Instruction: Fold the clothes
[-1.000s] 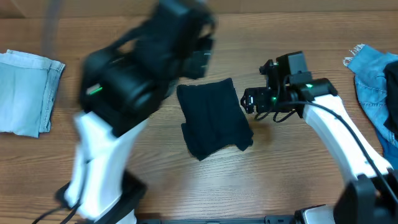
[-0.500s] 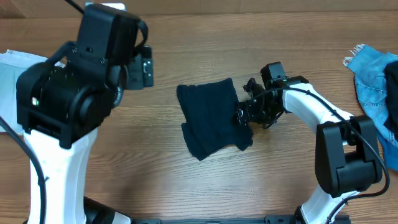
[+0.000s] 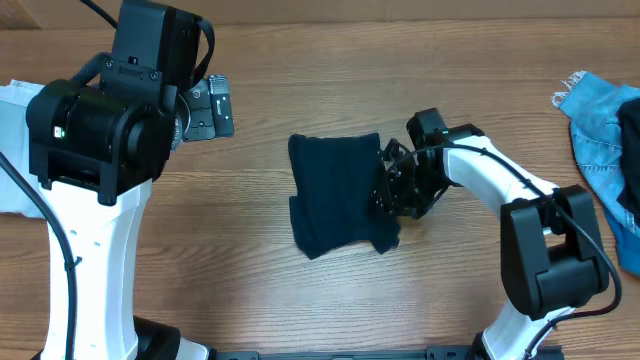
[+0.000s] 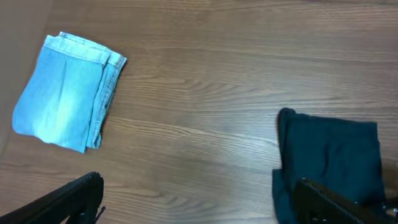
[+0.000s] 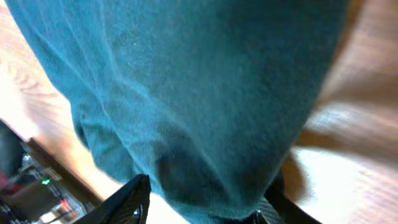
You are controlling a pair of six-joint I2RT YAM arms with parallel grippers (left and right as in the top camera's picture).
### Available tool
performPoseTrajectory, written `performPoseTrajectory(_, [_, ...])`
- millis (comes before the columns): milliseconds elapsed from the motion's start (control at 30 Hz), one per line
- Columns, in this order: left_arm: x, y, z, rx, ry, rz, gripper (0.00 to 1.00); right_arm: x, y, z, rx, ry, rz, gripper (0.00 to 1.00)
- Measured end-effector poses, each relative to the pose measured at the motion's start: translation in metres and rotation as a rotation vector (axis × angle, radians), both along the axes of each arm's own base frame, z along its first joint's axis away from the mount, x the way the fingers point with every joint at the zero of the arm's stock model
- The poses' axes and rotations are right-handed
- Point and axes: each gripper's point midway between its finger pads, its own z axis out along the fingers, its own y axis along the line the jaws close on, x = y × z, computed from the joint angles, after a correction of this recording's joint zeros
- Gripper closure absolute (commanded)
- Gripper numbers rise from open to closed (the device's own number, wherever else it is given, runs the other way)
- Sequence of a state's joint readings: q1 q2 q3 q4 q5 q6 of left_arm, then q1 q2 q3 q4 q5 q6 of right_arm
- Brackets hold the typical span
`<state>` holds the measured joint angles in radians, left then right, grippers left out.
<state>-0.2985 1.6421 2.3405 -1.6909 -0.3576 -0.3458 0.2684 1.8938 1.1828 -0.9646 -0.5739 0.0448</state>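
The dark navy garment point(image 3: 338, 195) lies folded in a rough rectangle mid-table; its left part also shows in the left wrist view point(image 4: 329, 158). My right gripper point(image 3: 388, 195) sits low at its right edge. In the right wrist view the navy fabric point(image 5: 186, 81) fills the frame, and a bunch of it lies between the closing fingers of that gripper point(image 5: 202, 208). My left gripper point(image 3: 205, 108) hangs high over the left of the table, open and holding nothing point(image 4: 199, 211). A folded pale blue denim piece point(image 4: 65, 102) lies far left.
A brighter blue denim piece point(image 3: 600, 130) lies crumpled at the table's right edge. The left arm's bulky body point(image 3: 100, 130) covers most of the pale blue piece from above. Bare wood point(image 3: 300, 290) runs along the front.
The left arm swung back to the left and its jaws spread wider. The right gripper moved down onto the navy garment's right edge and narrowed around it; the garment shifted slightly.
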Motion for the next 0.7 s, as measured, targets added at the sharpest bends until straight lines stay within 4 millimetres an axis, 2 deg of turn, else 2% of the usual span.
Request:
performPoseTrajectory(67, [0.0, -0.001, 0.0, -0.003, 0.001, -0.002, 0.0, -0.011, 0.01, 0.004, 0.022, 0.056, -0.009, 0.46])
performPoseTrajectory(100, [0.0, -0.001, 0.0, -0.005, 0.001, -0.003, 0.0, -0.014, 0.017, 0.007, 0.042, 0.069, -0.01, 0.43])
performPoseTrajectory(300, [0.0, -0.001, 0.0, -0.006, 0.001, -0.004, 0.0, -0.017, 0.111, 0.031, 0.279, 0.017, 0.044, 0.3])
performPoseTrajectory(367, [0.0, -0.001, 0.0, -0.005, 0.002, -0.004, 0.0, -0.029, 0.134, 0.033, 0.279, 0.029, 0.057, 0.25])
performPoseTrajectory(400, [0.0, -0.001, -0.001, -0.006, 0.003, -0.005, 0.0, -0.037, 0.138, 0.03, 0.253, 0.042, 0.063, 0.25])
performPoseTrajectory(467, [0.0, -0.002, -0.001, -0.007, 0.003, -0.007, 0.0, -0.048, 0.135, 0.022, 0.182, 0.079, 0.048, 0.25])
performPoseTrajectory(567, [0.0, -0.002, -0.001, -0.005, 0.004, -0.009, 0.0, -0.053, 0.113, 0.01, 0.06, 0.121, 0.003, 0.25])
performPoseTrajectory(667, [0.0, -0.002, -0.001, -0.005, 0.004, -0.009, 0.0, -0.051, 0.088, 0.001, -0.037, 0.137, -0.032, 0.25])
performPoseTrajectory(700, [0.0, -0.002, -0.001, -0.006, 0.004, -0.009, 0.0, -0.043, 0.067, -0.005, -0.099, 0.135, -0.069, 0.25])
